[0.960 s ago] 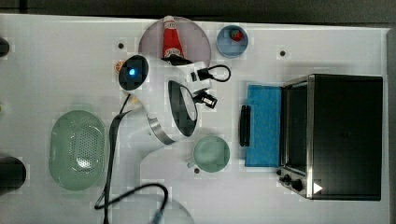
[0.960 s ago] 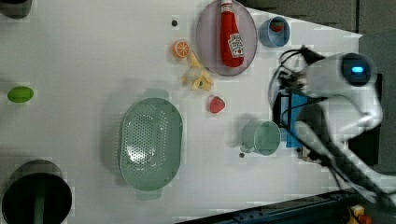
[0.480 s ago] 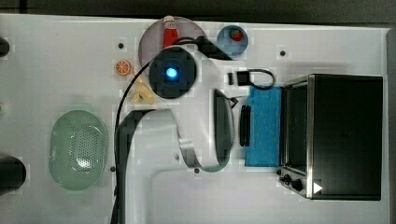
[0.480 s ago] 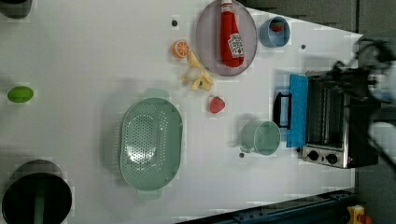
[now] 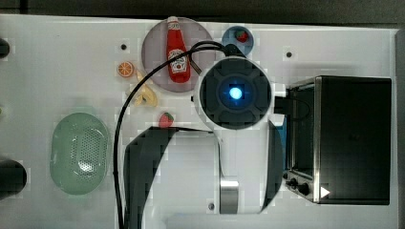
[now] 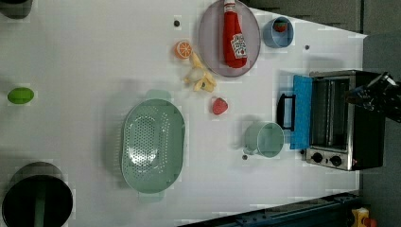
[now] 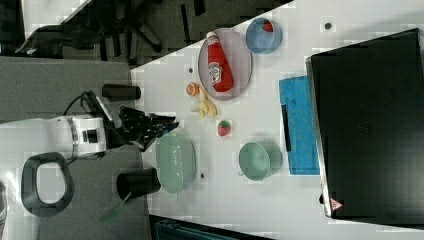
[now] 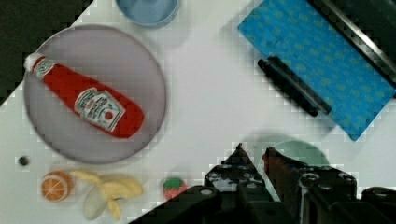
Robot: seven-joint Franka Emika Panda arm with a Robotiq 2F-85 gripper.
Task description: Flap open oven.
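gripper (image 8: 252, 156): nearly shut, empty, risen high above bench | oven (image 6: 340, 120): door flat open, unchanged | arm: swung toward 3 o'clock in top view

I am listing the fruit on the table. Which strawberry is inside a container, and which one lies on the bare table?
The strawberry in the blue bowl is contained; the other strawberry lies bare between the banana pieces and the green mug.

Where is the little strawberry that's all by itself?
In the left view the strawberry lies on the white table, between the banana pieces and the green mug, apart from both.
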